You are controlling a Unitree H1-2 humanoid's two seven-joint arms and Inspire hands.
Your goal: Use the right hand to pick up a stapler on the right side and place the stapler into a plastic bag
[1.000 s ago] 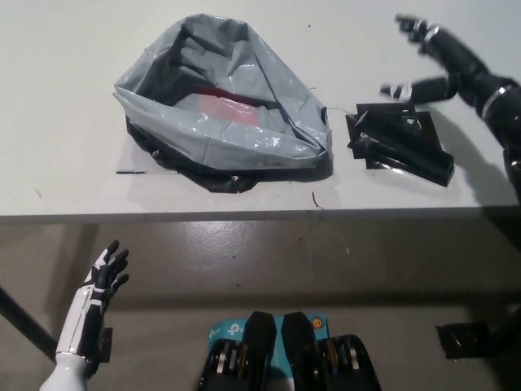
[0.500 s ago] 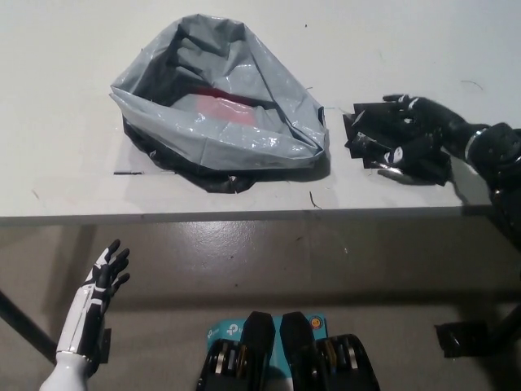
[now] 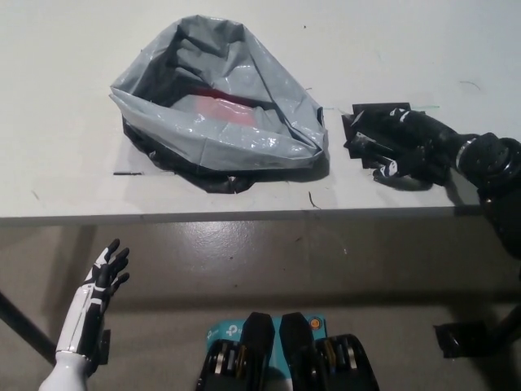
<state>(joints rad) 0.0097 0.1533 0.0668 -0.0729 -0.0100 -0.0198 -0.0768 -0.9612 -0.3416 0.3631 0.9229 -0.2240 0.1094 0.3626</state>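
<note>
Black on black hides the grip: our right hand (image 3: 407, 145) lies over the stapler (image 3: 363, 137), just right of the grey plastic bag (image 3: 220, 106) on the table (image 3: 65, 49), and we cannot tell whether it has closed, so a lift might drop it short of the bag. Our left hand (image 3: 102, 281) waits spread open, near left. A second ago the right hand hovered clear, farther right.
</note>
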